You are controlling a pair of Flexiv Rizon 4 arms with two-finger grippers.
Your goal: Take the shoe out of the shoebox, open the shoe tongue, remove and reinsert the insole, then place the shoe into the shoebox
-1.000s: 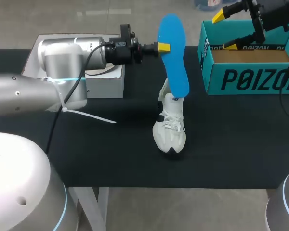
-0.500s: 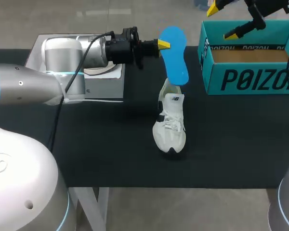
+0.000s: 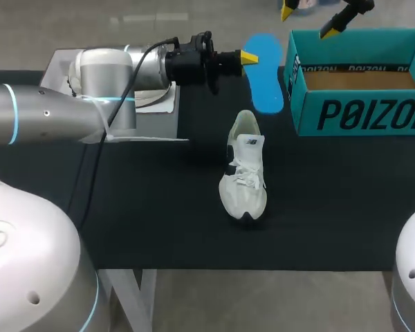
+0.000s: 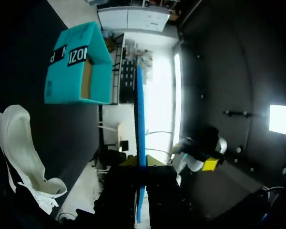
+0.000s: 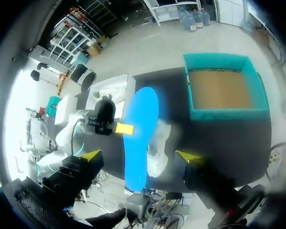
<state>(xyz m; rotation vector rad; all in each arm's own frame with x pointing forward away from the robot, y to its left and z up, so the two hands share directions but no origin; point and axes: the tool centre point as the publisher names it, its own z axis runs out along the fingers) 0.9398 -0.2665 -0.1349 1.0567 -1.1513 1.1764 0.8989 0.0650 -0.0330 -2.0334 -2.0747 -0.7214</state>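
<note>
Though edge-on, insole (image 4: 140, 119) between left jaws

The left gripper (image 3: 243, 57) grips a blue insole (image 3: 266, 76) that hangs just beside the shoebox (image 3: 360, 114) wall, leaving only a narrow gap there. The shoe (image 3: 244, 173) stands near the insole's lower end, with bare table (image 3: 159, 207) on either side. The right gripper (image 3: 310, 19), fingers apart, hangs high near the shoebox's left side.
</note>
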